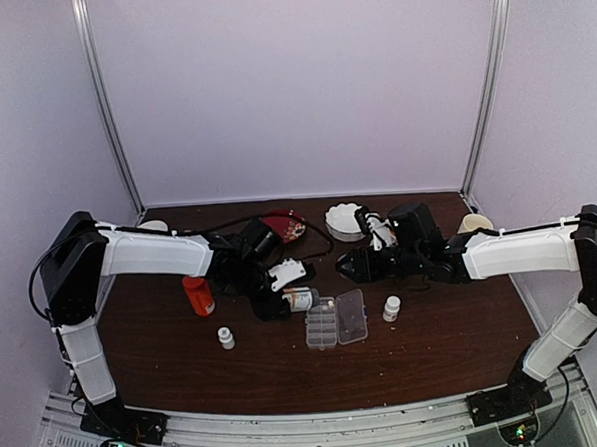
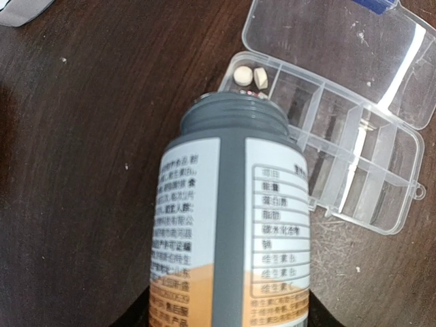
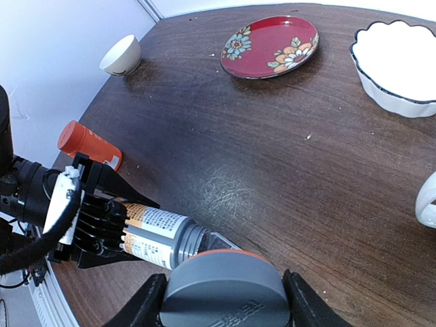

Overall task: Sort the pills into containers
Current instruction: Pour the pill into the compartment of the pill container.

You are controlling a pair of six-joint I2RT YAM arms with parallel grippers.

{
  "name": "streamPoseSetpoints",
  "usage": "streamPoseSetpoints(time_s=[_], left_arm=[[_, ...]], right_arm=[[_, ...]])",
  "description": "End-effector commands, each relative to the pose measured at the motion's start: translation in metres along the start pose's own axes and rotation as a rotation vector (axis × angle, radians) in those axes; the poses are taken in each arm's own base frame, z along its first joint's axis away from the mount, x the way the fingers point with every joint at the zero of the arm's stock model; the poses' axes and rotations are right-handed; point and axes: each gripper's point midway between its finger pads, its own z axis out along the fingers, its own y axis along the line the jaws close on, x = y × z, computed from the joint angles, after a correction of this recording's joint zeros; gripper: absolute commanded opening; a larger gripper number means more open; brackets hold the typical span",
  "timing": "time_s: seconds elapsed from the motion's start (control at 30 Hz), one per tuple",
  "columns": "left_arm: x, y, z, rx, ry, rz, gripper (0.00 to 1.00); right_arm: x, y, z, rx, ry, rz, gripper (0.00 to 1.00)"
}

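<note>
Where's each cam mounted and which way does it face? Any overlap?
Top external: above and behind the bases, looking down at the table; both arms show, left gripper and right gripper mid-table.
Left wrist: looks down along its held grey bottle to the open pill box; little of the gripper itself shows.
Right wrist: low over the table, facing the left gripper; own fingers clamp a grey cap.
Shared: the grey bottle appears in all three.
</note>
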Motion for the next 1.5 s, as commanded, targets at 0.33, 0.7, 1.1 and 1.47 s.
streamPoseSetpoints(time_s=[0.33,0.7,1.1,1.47], left_arm=[[-0.022,0.013,-0.013,-0.016,-0.110,-0.031,0.00],[-0.021,0.017,-0.021,-0.030,-0.062,-0.013,0.00],[-0.030,0.015,-0.033,-0.025,-0.097,-0.002,0.00],[0.001,0.010,-0.002,-0.010,0.019,-0.006,0.00]], right_arm=[[-0.005,0.002,0.000,-0.016,-0.015,-0.001,0.00],[-0.007,0.004,0.001,-0.020,-0.012,-0.003,0.00],[-0.003,0.002,0.002,-0.018,-0.008,0.004,0.00],[0.000,0.000,0.001,-0.012,-0.004,0.005,0.00]])
